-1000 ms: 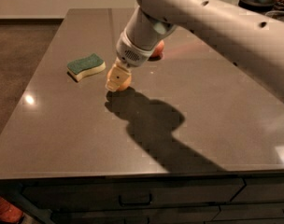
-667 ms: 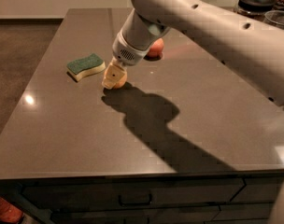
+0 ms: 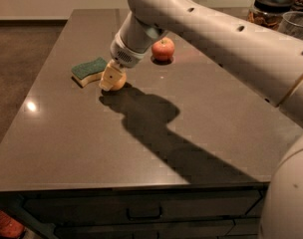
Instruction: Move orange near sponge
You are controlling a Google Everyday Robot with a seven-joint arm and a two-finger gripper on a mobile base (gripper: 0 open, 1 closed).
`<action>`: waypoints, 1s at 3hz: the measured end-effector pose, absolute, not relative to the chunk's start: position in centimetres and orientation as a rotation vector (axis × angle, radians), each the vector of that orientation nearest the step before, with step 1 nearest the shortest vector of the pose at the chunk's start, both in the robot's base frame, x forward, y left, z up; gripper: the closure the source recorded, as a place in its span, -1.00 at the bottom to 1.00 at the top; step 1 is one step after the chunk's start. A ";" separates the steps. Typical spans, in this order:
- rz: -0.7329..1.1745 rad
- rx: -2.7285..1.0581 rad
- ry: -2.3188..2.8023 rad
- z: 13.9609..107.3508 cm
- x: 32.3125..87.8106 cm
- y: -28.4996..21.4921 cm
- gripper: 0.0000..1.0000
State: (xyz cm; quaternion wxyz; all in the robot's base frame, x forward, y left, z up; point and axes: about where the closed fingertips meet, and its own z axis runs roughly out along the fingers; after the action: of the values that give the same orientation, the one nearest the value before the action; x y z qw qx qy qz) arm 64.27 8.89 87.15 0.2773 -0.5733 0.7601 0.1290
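The sponge [image 3: 89, 69], dark green on top with pale yellow foam, lies on the dark table [image 3: 67, 143] at the far left. My gripper [image 3: 110, 78] is just to the right of it, low at the table surface, with its pale fingers [image 3: 108, 76] opening around the orange [image 3: 120, 81]. Only the orange's right side shows behind the fingers. The orange is a small gap away from the sponge's right end. My arm reaches in from the upper right.
A red apple [image 3: 163, 49] with a stem sits behind the gripper, to its right. A dark-lidded jar [image 3: 271, 10] and a glass container [image 3: 297, 25] stand at the far right edge. The arm's shadow crosses the table's middle.
My gripper has moved left with the orange, closer to the sponge. The apple, earlier partly behind the arm, now shows fully.
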 end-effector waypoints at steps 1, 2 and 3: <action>0.341 -1.520 2.047 87.2 65.1 9.5 0.19; 0.341 -1.506 2.064 86.8 65.4 9.5 -0.42; 0.342 -1.510 2.064 86.7 65.3 9.6 -0.88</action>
State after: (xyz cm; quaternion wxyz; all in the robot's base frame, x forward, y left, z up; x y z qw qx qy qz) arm 65.35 9.59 86.65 0.2772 -0.5623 0.7686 0.1275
